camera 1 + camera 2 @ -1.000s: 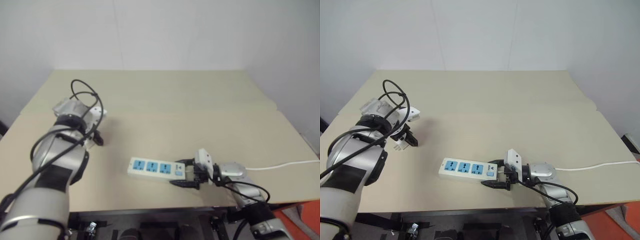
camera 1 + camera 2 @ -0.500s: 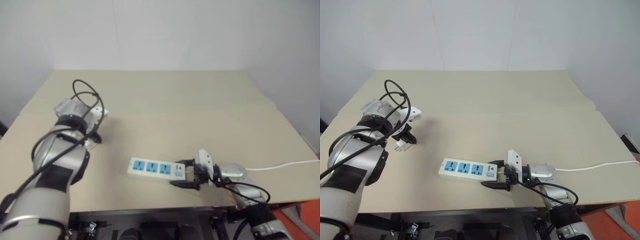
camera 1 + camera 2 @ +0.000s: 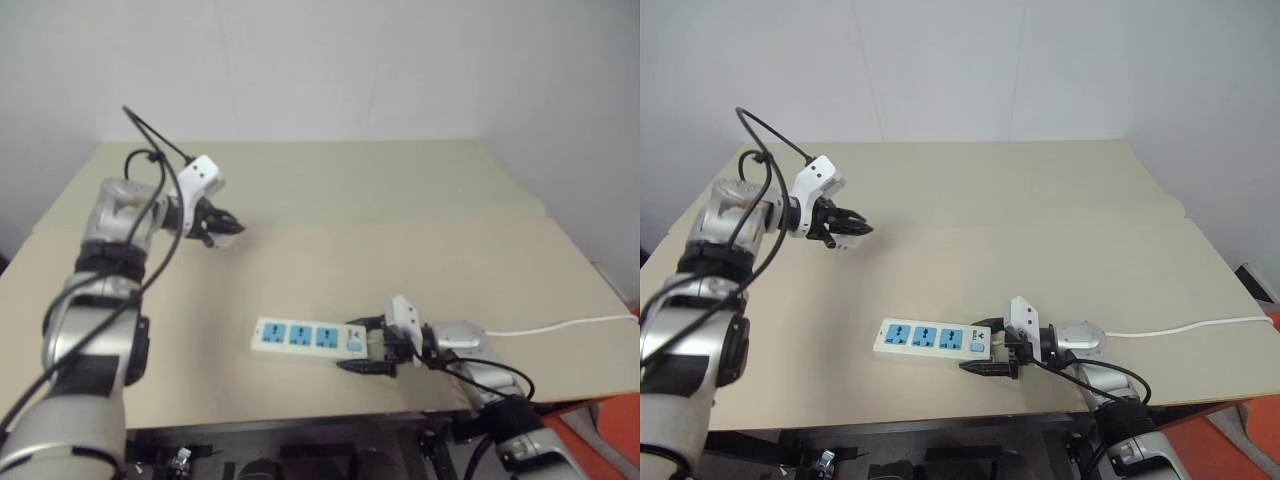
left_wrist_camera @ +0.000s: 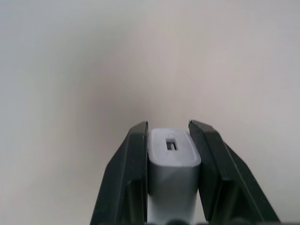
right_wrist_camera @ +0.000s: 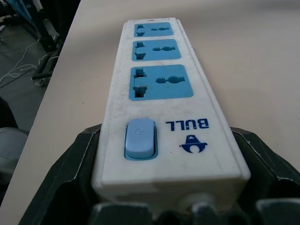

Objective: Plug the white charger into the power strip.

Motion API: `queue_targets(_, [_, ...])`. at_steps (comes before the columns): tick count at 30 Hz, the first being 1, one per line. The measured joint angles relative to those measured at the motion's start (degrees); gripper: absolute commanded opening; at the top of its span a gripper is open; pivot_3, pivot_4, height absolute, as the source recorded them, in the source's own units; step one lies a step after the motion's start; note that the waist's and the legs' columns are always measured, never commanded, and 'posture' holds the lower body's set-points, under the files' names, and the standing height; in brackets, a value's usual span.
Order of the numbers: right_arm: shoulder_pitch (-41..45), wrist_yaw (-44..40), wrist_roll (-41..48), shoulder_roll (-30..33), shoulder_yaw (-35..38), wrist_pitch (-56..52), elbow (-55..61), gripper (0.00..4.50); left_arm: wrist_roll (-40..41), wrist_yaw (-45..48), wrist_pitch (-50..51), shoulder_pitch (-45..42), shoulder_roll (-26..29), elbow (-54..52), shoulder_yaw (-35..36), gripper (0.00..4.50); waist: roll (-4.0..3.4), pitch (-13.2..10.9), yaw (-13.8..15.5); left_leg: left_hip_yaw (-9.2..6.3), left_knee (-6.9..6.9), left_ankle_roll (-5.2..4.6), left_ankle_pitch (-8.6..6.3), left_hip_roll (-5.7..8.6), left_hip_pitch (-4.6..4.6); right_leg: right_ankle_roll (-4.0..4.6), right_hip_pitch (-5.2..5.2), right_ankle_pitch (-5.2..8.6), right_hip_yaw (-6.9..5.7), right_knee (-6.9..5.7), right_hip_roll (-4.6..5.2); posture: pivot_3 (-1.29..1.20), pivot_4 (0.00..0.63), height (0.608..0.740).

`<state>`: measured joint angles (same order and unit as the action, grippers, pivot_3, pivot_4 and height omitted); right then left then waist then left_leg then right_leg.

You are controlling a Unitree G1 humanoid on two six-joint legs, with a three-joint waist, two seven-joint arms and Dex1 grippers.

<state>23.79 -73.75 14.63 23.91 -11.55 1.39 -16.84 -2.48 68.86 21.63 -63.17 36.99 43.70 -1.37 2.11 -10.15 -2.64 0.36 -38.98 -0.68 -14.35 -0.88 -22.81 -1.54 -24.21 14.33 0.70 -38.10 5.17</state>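
the white charger [image 4: 172,159] sits clamped in our left tool [image 3: 845,226], above the desk's [image 3: 1040,220] far left. the power strip [image 3: 930,339] lies along the near edge, its switch end between our right tool's [image 3: 988,358] fingers.

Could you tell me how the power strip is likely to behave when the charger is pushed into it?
The power strip looks rigid and flat, so probably won't bend or tip. It might slide on the smooth table, though the right gripper clasps its switch end.

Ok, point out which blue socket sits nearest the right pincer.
The blue socket right next to the switch, at the power strip's gripped end; the other two lie farther along.
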Motion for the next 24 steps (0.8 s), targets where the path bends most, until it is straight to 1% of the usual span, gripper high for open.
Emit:
queue_targets(2, [0.28, -0.77, 0.00, 0.09, -0.09, 0.69, -0.76, 3.43, 4.34, 0.47, -1.85, 6.66, -0.76, -7.45, 2.83, 1.02, 0.01, 0.01, 0.07, 0.00, -0.01, 0.00, 0.00, -0.01, -0.01, 0.00, 0.00, 0.00, -0.01, -0.03, 0.00, 0.00, 0.150, 0.740])
queue_targets(5, [0.78, -1.62, -0.01, 0.36, -0.13, 1.52, -1.91, 3.43, 9.18, 0.32, -4.27, 13.47, -3.13, -16.26, 4.58, 1.02, 0.05, 0.04, 0.51, -0.02, -0.08, 0.00, 0.00, 0.02, -0.07, 0.01, 0.02, -0.02, -0.06, -0.02, 0.02, 0.00, 0.150, 0.740])
queue_targets(9, [1.89, -2.27, -0.23, 0.28, -0.44, 2.34, -3.28, 3.43, 16.93, 0.28, -5.64, 19.74, -7.70, -28.89, 6.60, 1.02, 0.06, 0.07, 0.57, 0.00, -0.08, -0.01, 0.00, 0.01, -0.04, 0.00, 0.05, -0.02, 0.00, 0.01, 0.02, 0.00, 0.150, 0.740])
queue_targets(12, [2.64, -2.43, -0.47, 0.12, -0.87, 2.94, -4.04, 3.43, 22.65, 1.11, -6.26, 23.61, -10.57, -35.49, 6.58, 1.02, 0.06, 0.08, 0.29, 0.00, -0.07, 0.00, 0.00, -0.01, 0.01, 0.00, 0.04, -0.02, 0.02, 0.02, -0.02, 0.00, 0.150, 0.740])
queue_targets(16, [2.70, -2.54, -0.58, 0.16, -1.23, 3.21, -4.19, 3.43, 27.49, 3.52, -6.45, 28.08, -11.01, -41.10, 6.08, 1.02, 0.05, 0.09, 0.22, 0.01, -0.08, -0.01, 0.00, 0.01, 0.04, 0.00, 0.07, -0.02, 0.04, 0.05, -0.01, 0.00, 0.150, 0.740])
queue_targets(18, [2.70, -2.56, -0.68, 0.28, -1.23, 3.22, -4.18, 3.43, 28.90, 4.38, -7.19, 30.23, -12.08, -42.81, 5.21, 1.02, 0.05, 0.11, 0.34, 0.01, -0.08, -0.01, 0.00, 0.02, 0.05, 0.00, 0.11, -0.02, 0.04, 0.11, 0.00, 0.00, 0.150, 0.740])
queue_targets(24, [2.79, -2.56, -0.94, 0.29, -1.39, 3.42, -4.18, 3.43, 29.64, 4.58, -12.01, 34.53, -16.93, -44.35, 1.83, 1.02, 0.04, 0.14, 0.38, 0.03, -0.07, -0.01, 0.00, 0.02, 0.09, 0.00, 0.12, -0.02, 0.05, 0.14, -0.02, 0.00, 0.150, 0.740])
